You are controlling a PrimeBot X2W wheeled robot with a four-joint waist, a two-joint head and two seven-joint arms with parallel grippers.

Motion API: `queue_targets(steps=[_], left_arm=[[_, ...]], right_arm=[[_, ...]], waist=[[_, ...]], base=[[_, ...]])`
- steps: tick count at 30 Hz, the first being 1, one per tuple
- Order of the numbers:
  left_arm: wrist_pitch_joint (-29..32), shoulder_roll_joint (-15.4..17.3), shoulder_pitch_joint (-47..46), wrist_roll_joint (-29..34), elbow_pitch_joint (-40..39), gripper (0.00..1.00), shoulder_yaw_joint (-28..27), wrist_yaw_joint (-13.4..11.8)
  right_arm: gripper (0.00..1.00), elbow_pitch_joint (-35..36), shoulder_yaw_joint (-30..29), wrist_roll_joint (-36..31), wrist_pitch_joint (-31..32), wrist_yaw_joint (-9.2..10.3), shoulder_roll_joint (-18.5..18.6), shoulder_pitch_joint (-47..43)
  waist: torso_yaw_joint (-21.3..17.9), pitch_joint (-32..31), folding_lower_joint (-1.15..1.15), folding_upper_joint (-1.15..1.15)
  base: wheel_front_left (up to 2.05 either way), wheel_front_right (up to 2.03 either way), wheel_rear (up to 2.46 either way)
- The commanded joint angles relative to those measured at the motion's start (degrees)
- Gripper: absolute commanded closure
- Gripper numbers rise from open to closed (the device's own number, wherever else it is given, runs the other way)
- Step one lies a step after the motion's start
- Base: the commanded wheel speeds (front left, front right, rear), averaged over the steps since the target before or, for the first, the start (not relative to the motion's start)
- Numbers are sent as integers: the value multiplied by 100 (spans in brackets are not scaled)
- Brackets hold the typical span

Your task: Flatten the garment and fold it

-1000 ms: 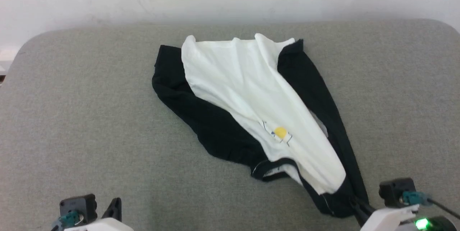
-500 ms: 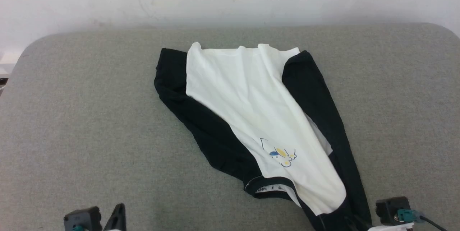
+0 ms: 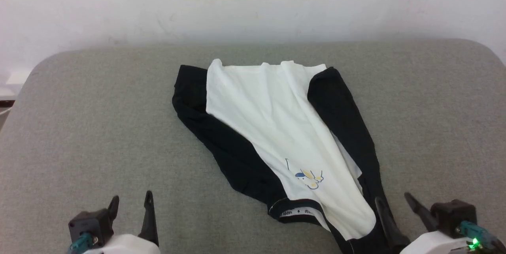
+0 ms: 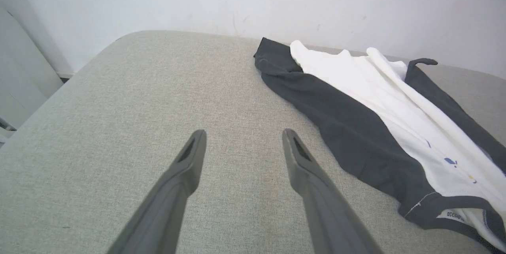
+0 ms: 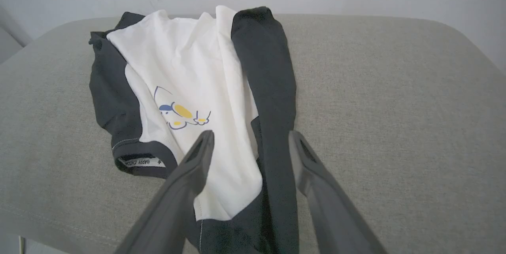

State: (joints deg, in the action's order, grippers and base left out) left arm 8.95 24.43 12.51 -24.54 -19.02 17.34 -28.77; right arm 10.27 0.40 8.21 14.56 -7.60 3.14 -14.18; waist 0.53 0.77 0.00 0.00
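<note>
Both claws are standing spread wide now, where 1 second ago both were pinched shut. The left claw [image 3: 131, 202] is hovering empty over bare grey cloth at the near left. The right claw [image 3: 393, 202] is no longer gripping the black sleeve [image 5: 272, 88]; its 2 fingers are straddling that strip with nothing clamped between them.

The garment [image 3: 272, 127] is therefore lying free in the middle of the surface [image 3: 79, 135], running diagonally from the far middle toward the near right. It is still bunching, with the white body narrowing between 2 dark sides. The pull looks to be ending with the flattening unfinished, and fresh grips are probably needed to spread the cloth sideways before any fold.

The garment's near-right end is sitting close to the surface's near edge, so more dragging that way is risking a slide off. Wide bare stretches are lying open to the left and right of it, and a narrower strip is separating its far edge from the wall [image 3: 253, 5].
</note>
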Motion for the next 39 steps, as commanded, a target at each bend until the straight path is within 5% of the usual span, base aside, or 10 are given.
queue_targets(steps=[1, 20, 39], left_arm=[[-56, -21, -114, 59, -17, 0, -10, 42], [610, -551, -1952, 169, 642, 0, 940, 633], [1301, -179, -5610, 204, 3078, 0, 587, 1698]], right_arm=[[0, 65, -1, -24, -93, 11, -21, 92], [0, 693, 87, -127, -315, 11, -25, 350], [0, 1127, 185, -271, -554, 11, -26, 972]], waist=[[-17, -44, 0, 0], [-131, 99, 0, 0], [-647, 1701, 0, 0]], base=[[0, 0, 0], [0, 0, 0], [0, 0, 0]])
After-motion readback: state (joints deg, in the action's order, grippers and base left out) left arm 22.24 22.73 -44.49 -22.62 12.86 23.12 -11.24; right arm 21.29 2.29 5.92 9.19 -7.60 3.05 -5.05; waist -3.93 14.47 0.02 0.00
